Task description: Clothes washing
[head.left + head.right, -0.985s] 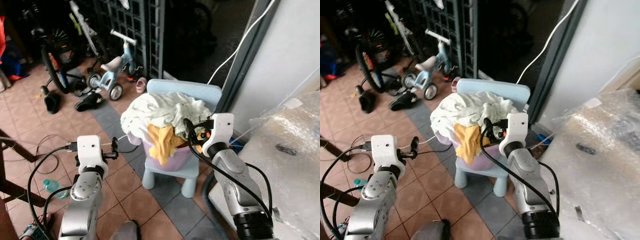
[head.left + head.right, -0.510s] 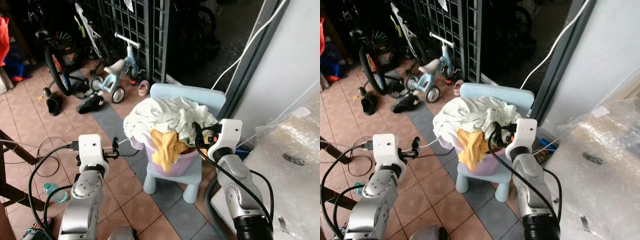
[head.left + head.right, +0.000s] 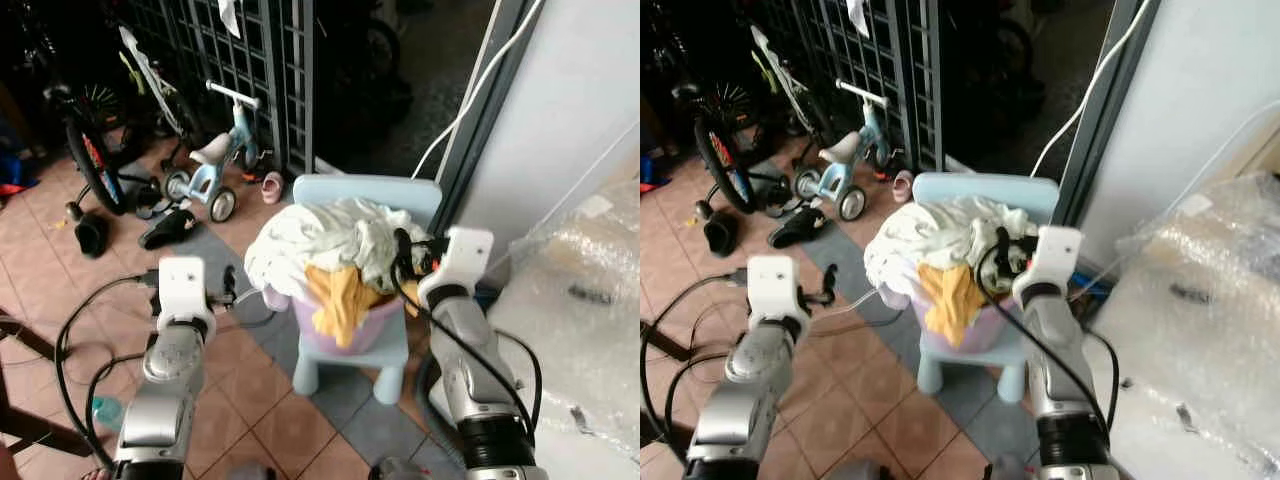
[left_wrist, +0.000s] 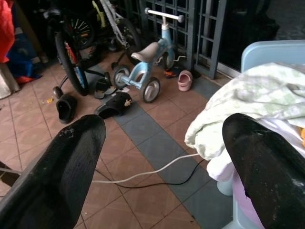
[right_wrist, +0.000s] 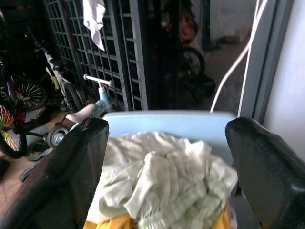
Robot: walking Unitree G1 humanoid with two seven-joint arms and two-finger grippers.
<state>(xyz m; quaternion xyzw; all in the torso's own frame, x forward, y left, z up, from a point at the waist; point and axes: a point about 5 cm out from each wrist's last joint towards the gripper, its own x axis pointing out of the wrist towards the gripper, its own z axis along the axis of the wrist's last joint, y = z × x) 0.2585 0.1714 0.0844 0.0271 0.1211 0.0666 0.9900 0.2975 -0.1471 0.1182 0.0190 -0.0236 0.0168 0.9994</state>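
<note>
A lilac basin heaped with clothes stands on a pale blue child's chair. A pale green-white cloth lies on top and a yellow cloth hangs over the front rim. My right gripper is open at the right side of the heap, and the pale cloth lies just beyond its spread fingers. My left gripper is open, held a little left of the basin above the tiled floor. Past one of its fingers shows the hanging edge of the cloth.
A blue balance bike, a bicycle, sandals and a pink shoe lie by the metal grille at the back left. A white cord crosses the floor. A bubble-wrapped bulk and a wall stand close on the right.
The whole picture has shifted as the camera moved. Both grippers keep their places by the basin and stay open; the clothes lie as before.
</note>
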